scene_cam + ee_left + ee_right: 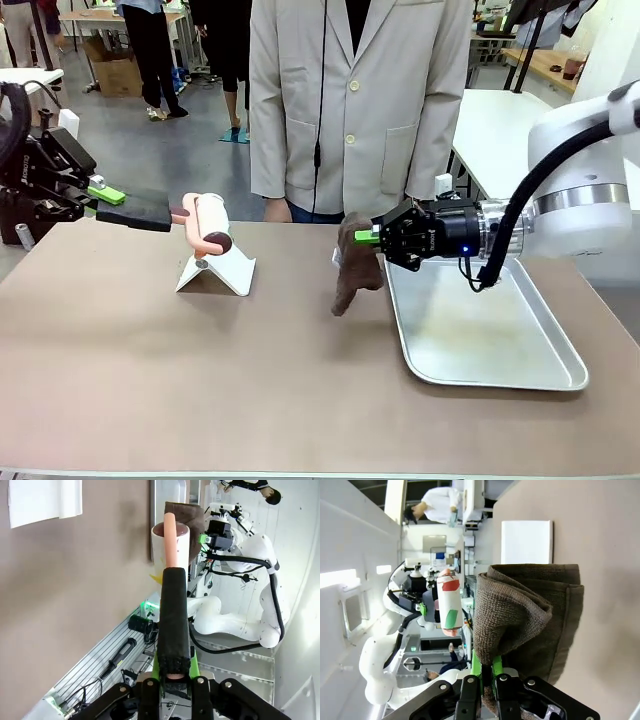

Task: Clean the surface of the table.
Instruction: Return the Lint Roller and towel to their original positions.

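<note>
Clearly, the right fingers are pinched tight on a folded brown cloth, whose lower end hangs clear above the surface just beside a silver tray. The left fingers are clamped fully on the black handle of a lint roller, held above the surface's far left part, over a white folded stand. Across the brownish surface, a person in a pale jacket stands at the far edge.
</note>
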